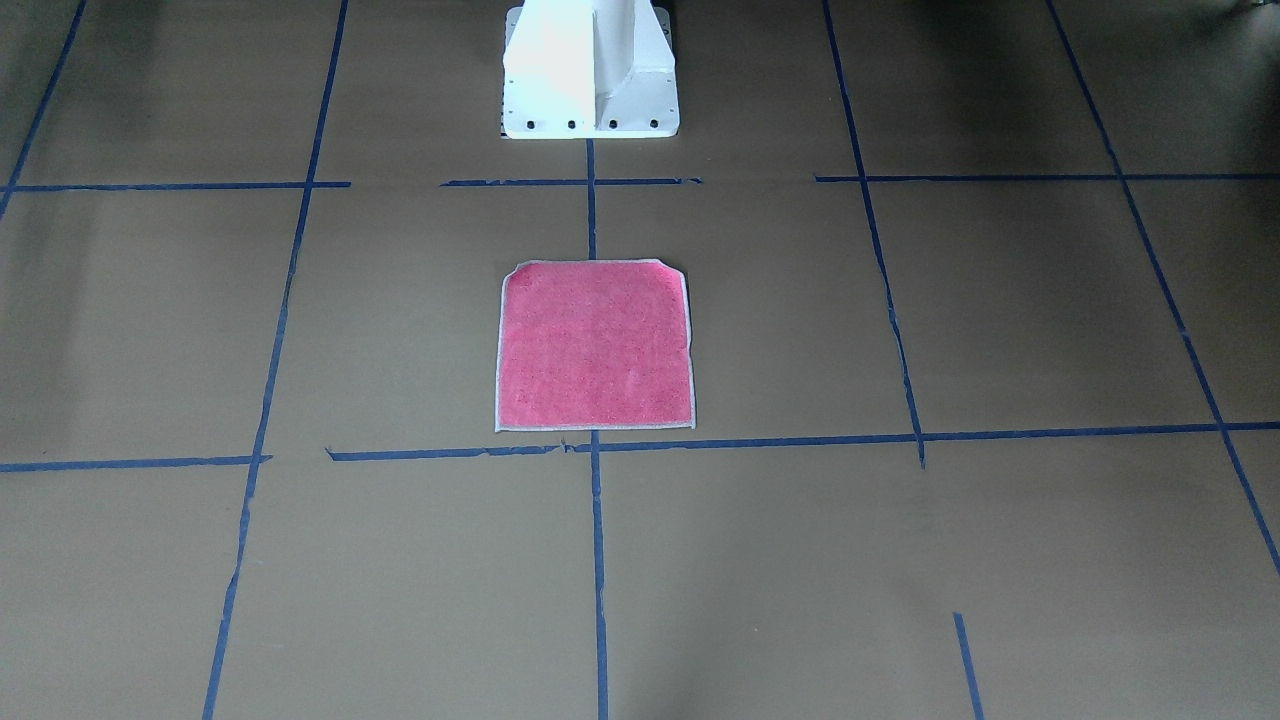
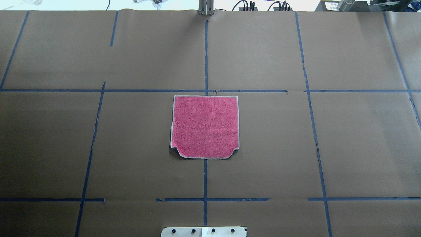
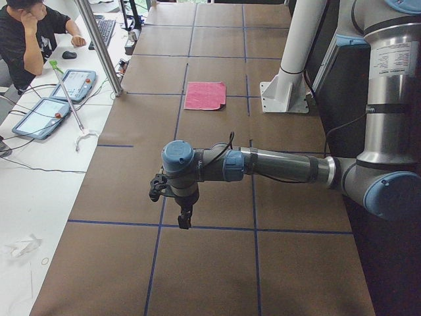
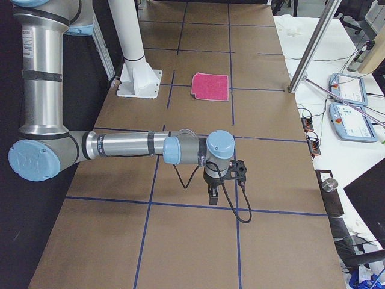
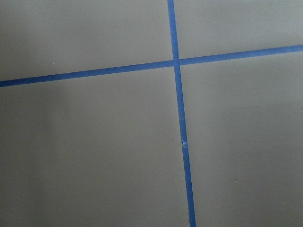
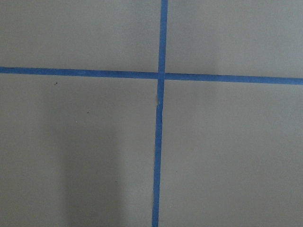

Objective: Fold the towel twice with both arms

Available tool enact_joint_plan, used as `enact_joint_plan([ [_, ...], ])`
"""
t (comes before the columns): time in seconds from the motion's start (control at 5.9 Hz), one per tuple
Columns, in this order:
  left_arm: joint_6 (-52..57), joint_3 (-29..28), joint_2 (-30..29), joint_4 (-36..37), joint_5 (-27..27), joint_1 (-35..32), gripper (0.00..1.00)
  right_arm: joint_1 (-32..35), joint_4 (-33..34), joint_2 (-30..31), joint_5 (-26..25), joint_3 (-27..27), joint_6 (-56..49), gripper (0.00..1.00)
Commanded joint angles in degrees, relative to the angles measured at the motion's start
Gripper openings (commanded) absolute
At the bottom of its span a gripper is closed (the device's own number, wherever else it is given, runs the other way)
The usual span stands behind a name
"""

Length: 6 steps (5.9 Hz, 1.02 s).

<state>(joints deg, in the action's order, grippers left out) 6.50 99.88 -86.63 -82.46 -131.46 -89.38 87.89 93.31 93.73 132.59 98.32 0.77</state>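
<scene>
The towel (image 1: 595,345) lies flat and pink side up in the middle of the table, with a pale stitched edge. Its two corners nearest the robot look tucked in, seen in the overhead view (image 2: 205,126). Both arms are far from it, out over the table's two ends. My left gripper (image 3: 185,217) points down over a blue tape line; the towel (image 3: 205,95) is far behind it. My right gripper (image 4: 212,195) points down likewise, with the towel (image 4: 210,86) far behind it. I cannot tell whether either is open. Both wrist views show only brown paper and tape.
The white pedestal base (image 1: 590,70) stands at the robot's edge behind the towel. Blue tape lines (image 2: 205,59) grid the brown paper. A metal post (image 3: 99,46) stands at the far table edge. An operator (image 3: 33,33) sits beyond it with tablets (image 3: 39,117).
</scene>
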Motion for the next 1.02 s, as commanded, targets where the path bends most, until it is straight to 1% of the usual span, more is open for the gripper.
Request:
enact_joint_plan([
  [0.0,-0.09,-0.04,-0.03,-0.06,-0.03,0.0,1.0,0.0,0.03,-0.12,0.3,-0.4,0.1,1.0],
  [0.34,-0.17,0.75,-0.29,-0.06,-0.03,0.18,1.0,0.0,-0.06,-0.12,0.13,-0.58,0.19,1.0],
  [0.51,-0.87,0.32,-3.07,0.2,-0.03,0.44,1.0,-0.26,0.03,-0.73,0.21,-0.23,0.72,1.0],
  [0.68,-0.97,-0.21,-6.32,0.55,0.06,2.09,1.0,-2.09,0.2,-2.48,1.34,-0.14,0.9,1.0],
  [0.85,-4.71,-0.3,-9.66,0.46,0.15,7.68,1.0,-5.68,0.03,-4.24,3.27,-0.32,0.9,1.0],
])
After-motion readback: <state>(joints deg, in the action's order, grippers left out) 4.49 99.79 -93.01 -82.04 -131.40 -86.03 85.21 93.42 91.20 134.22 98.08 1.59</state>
